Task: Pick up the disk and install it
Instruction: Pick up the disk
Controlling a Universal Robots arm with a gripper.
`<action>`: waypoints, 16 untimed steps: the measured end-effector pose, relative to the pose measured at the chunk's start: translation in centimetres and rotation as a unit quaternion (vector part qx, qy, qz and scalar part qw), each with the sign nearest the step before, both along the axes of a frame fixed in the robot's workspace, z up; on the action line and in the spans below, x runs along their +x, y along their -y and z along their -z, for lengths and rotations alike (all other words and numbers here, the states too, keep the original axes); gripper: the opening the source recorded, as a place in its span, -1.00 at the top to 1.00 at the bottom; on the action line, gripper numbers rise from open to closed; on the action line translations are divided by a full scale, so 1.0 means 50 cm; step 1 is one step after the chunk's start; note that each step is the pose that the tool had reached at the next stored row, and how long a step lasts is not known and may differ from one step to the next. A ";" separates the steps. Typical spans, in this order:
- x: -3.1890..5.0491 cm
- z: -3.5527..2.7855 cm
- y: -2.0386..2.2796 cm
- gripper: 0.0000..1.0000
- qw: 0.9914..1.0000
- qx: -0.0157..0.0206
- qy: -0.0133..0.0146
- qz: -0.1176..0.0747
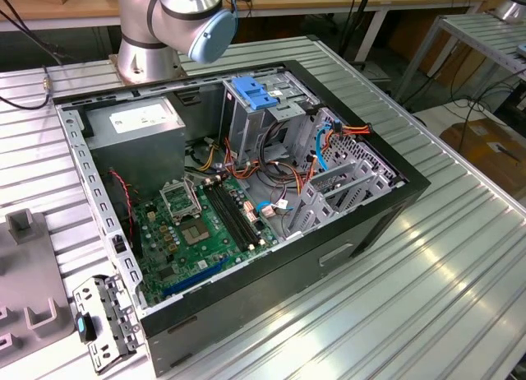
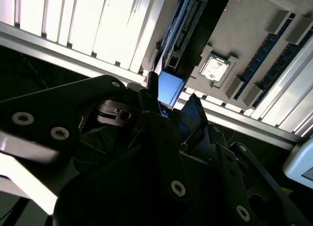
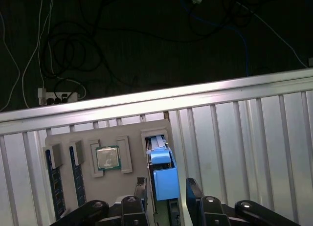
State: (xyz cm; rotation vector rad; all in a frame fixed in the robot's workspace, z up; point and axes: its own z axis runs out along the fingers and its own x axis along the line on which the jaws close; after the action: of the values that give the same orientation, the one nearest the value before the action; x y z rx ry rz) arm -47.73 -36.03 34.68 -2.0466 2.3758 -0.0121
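Fingers (image 3: 191, 191): parted, one on each side of blue bracket, narrow gaps showing; no contact evident.
Gripper (image 3: 166, 187): straddles disk (image 3: 161, 160).
Disk: on edge in slot of grey tray (image 3: 78, 138); long axis along slot, thin width across finger gap.
Tray: also carries processor chip (image 3: 107, 157) and memory sticks (image 3: 77, 177); rests on ribbed surface (image 3: 234, 138).
Hidden: disk faces, label, depth in slot.

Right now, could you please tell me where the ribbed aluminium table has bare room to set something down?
The widest free patch is the ribbed aluminium table on the exterior view's right of the open black computer case. The strip between that case and the grey moulded tray is crowded by a small metal bracket.
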 end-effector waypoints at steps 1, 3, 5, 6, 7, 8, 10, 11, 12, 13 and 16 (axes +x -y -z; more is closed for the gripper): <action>0.000 0.000 0.0000 0.11 1.000 0.000 0.000 0.000; 0.000 0.000 0.0000 0.11 1.000 0.000 0.000 0.000; 0.000 0.004 0.0002 0.11 1.000 0.000 0.000 0.000; 0.000 0.006 0.0003 0.11 1.000 0.000 0.000 0.000; 0.000 0.008 0.0004 0.11 1.000 0.000 0.001 0.000; -0.001 0.010 0.0010 0.11 1.000 0.000 0.001 0.000; -0.001 0.014 0.0052 0.11 1.000 0.000 0.001 -0.004; -0.001 0.016 0.0062 0.11 1.000 0.000 0.001 -0.012; -0.001 0.019 0.0067 0.11 1.000 0.000 0.001 -0.018; -0.001 0.022 0.0072 0.11 1.000 0.000 0.001 -0.024; -0.005 0.034 0.0083 0.11 0.999 0.000 0.001 -0.038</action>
State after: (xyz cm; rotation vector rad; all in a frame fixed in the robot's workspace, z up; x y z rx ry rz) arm -47.96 -36.44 32.99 -2.1352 2.2942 -0.0134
